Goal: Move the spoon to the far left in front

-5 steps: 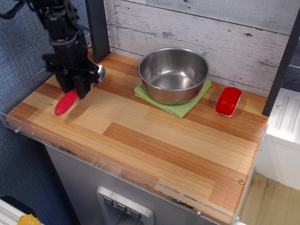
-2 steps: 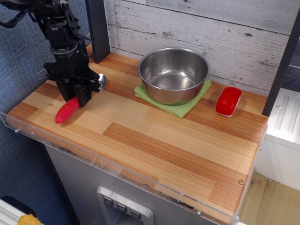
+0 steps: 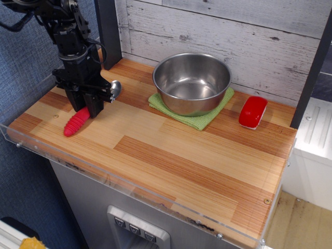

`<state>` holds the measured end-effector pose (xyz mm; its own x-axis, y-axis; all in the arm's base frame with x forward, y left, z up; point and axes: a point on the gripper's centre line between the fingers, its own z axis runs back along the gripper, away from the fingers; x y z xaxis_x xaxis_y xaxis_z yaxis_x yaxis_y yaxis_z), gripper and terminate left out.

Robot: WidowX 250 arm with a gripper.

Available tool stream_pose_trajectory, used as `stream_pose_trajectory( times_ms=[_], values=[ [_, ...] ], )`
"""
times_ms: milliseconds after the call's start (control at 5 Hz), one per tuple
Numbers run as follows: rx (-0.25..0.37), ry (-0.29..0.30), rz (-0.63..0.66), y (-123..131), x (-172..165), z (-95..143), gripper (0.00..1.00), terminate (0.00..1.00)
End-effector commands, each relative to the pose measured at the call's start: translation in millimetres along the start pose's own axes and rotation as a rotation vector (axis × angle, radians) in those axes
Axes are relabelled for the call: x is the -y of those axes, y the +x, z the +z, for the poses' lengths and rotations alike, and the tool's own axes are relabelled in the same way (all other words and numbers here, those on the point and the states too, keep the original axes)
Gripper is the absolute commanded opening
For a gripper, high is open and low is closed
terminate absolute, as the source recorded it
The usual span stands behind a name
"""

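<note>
The spoon lies aslant at the left end of the wooden counter [image 3: 171, 150]. Its ribbed red handle [image 3: 76, 122] points to the front left, and its shiny silver bowl [image 3: 114, 90] points to the back right. My black gripper [image 3: 87, 105] comes straight down over the spoon's middle. Its fingers are closed around the spot where handle and bowl meet, so that part is hidden. The handle's tip is at or just above the wood, a short way behind the clear front rim.
A steel bowl [image 3: 192, 82] sits on a green cloth [image 3: 199, 120] at the back middle. A small glossy red block [image 3: 252, 111] lies to its right. A dark post [image 3: 107, 31] stands just behind the gripper. A clear plastic rim [image 3: 129, 181] edges the front.
The gripper and the spoon have moved together a little toward the front and right and lower, so the handle tip now sits nearer the wood.
</note>
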<state>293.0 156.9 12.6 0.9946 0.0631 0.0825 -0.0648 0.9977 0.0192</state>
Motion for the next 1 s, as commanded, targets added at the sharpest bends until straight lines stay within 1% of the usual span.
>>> stream_pose_trajectory(
  times_ms=[0, 200, 400, 600, 800],
  values=[
    [0.022, 0.004, -0.029, 2, 3, 15, 1.00, 0.00],
    [0.081, 0.037, -0.025, -4, 11, 36, 1.00, 0.00],
    [0.174, 0.088, 0.001, -20, 26, 69, 1.00, 0.00],
    [0.255, 0.112, 0.016, -31, 48, 98, 1.00, 0.00],
    [0.259, 0.054, -0.019, -27, 86, 103, 1.00, 0.00]
  ],
)
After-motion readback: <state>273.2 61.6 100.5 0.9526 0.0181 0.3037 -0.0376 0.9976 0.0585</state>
